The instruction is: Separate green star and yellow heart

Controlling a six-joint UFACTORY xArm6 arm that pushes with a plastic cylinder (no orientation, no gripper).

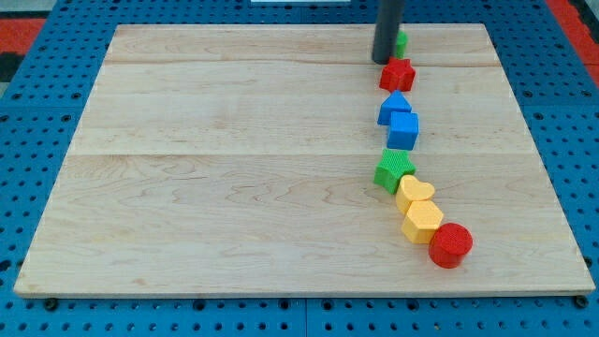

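Camera view shows the desk (234,168) with a chain of blocks running down its right part. My tip (386,60) sits near the view's top, just beside a small green block (401,42) and just above the red star (398,74). Below come two blue blocks (398,117), then the green star (394,169), touching the yellow heart (416,192) at its lower right. A yellow hexagon (423,221) and red cylinder (451,245) follow. There is no gripper, only a rod, so nothing is grasped. Both task blocks look light, stiff and likely to slide easily on smooth wood; they cannot be held, only pushed. I judge the best contact is the star's right flank near the seam, driving it left, away from the heart.
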